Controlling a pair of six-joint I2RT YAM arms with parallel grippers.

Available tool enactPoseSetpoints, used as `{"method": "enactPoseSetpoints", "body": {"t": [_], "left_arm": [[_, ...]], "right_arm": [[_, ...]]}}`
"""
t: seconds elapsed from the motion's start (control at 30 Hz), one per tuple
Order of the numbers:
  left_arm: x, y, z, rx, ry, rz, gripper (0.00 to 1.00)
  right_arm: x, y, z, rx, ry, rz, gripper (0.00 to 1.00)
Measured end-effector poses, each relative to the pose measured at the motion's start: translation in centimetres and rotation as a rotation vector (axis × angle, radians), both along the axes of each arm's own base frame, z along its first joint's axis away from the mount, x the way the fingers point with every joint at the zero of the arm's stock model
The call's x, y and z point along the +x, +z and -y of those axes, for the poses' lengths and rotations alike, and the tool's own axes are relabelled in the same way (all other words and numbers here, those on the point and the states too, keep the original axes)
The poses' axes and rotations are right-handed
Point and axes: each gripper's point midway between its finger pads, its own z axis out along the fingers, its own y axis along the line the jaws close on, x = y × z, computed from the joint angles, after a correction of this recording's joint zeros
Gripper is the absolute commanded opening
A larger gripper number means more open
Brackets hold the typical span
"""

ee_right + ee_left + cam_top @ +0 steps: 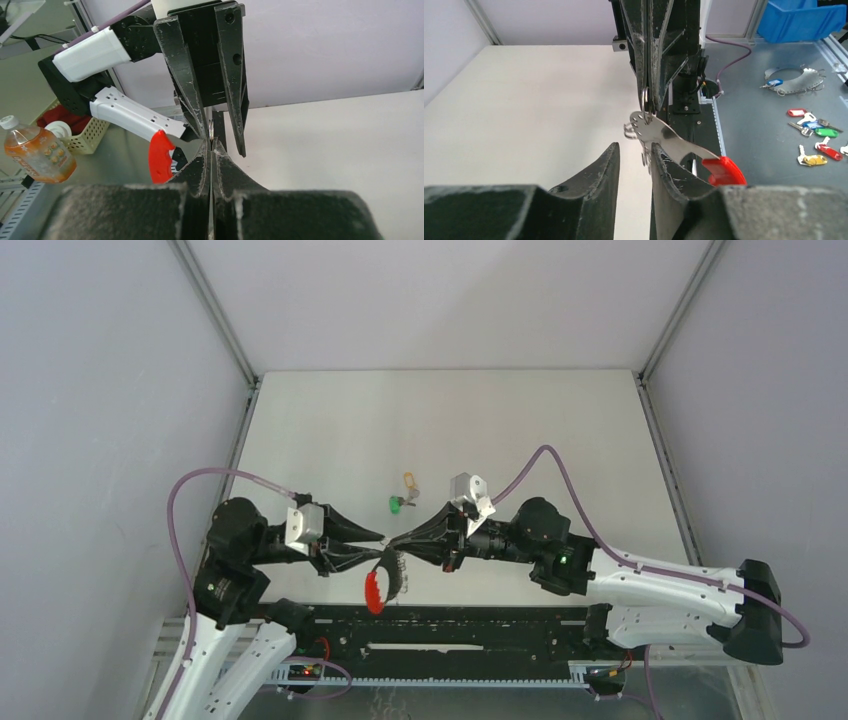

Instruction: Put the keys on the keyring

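I'm pinching the keyring (664, 134) in the closed right gripper (647, 109), while the left gripper (634, 147) is standing parted beside it, holding nothing. The green key (398, 504) and yellow key (409, 480) are lying just farther out, so I'm judging the left must fetch one next.

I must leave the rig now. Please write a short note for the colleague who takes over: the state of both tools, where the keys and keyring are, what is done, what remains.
Left tool: open, tips next to the keyring, gripping nothing.
Right tool: shut on the keyring's grey end; its red section sticks out to the near side.
Green key and yellow-orange key: loose on the table, just beyond the tools.
Done: keyring is gripped. Left: both keys onto the ring.
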Motion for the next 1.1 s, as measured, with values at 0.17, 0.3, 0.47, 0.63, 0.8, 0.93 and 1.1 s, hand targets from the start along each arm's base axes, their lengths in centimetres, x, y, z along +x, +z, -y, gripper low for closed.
{"method": "enactPoseSetpoints", "body": {"t": [0.17, 0.3, 0.47, 0.63, 0.8, 0.93, 1.1], "left_arm": [[-0.2, 0.4, 0.1, -0.011, -0.013, 0.002, 0.29], [-0.8, 0.6, 0.1, -0.019, -0.044, -0.003, 0.3], [-1.4, 0.8, 0.2, -0.024, -0.077, -0.016, 0.31], [-1.6, 0.8, 0.2, -0.024, -0.086, -0.028, 0.24], [-1.6, 0.8, 0.2, -0.023, -0.085, -0.031, 0.22], [-1.6, 0.7, 0.2, -0.023, -0.085, -0.033, 0.24], [-1.4, 0.7, 0.2, -0.022, -0.077, -0.035, 0.35]], "right_arm": [[-0.2, 0.1, -0.2, 0.01, 0.015, -0.009, 0.0], [-0.1, 0.0, -0.3, 0.011, 0.017, -0.014, 0.0], [0.2, -0.6, -0.7, -0.005, 0.013, -0.021, 0.0], [0.2, -0.7, -0.8, -0.007, 0.015, -0.022, 0.0], [0.0, -0.7, -0.8, -0.007, 0.024, -0.02, 0.0], [-0.1, -0.7, -0.8, -0.009, 0.032, -0.018, 0.0], [-0.4, -1.0, -0.8, -0.018, 0.05, -0.017, 0.0]]}}
